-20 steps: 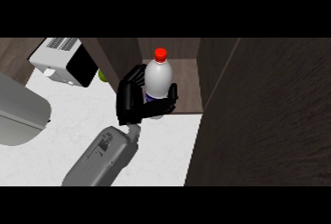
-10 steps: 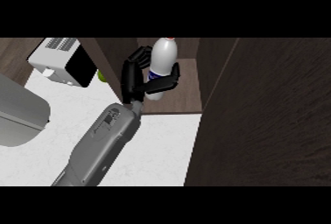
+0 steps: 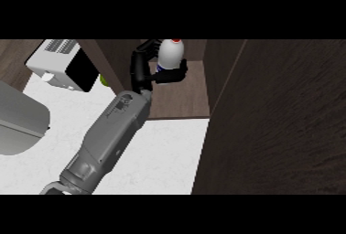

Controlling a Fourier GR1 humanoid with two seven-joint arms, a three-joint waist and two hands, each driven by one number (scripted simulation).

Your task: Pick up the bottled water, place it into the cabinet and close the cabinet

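Observation:
The bottled water (image 3: 169, 55), white with a red cap and a blue label, stands upright deep inside the open cabinet (image 3: 179, 101), above its brown shelf floor. My left hand (image 3: 137, 64) is shut on it from the left side, with fingers curled round the lower part of the bottle. The grey forearm (image 3: 111, 132) stretches from the lower left edge up to the cabinet. I cannot see whether the bottle's base touches the shelf. The right hand shows nowhere.
The cabinet's dark wooden door (image 3: 283, 119) stands open and fills the right side. A white and black appliance (image 3: 59, 64) sits at the upper left, with a small green object (image 3: 105, 81) beside it. A large grey rounded object (image 3: 17, 123) is at the left edge on the white counter (image 3: 159, 155).
My left hand has carried the bottle farther back and to the right into the cabinet, and the forearm has stretched out after it.

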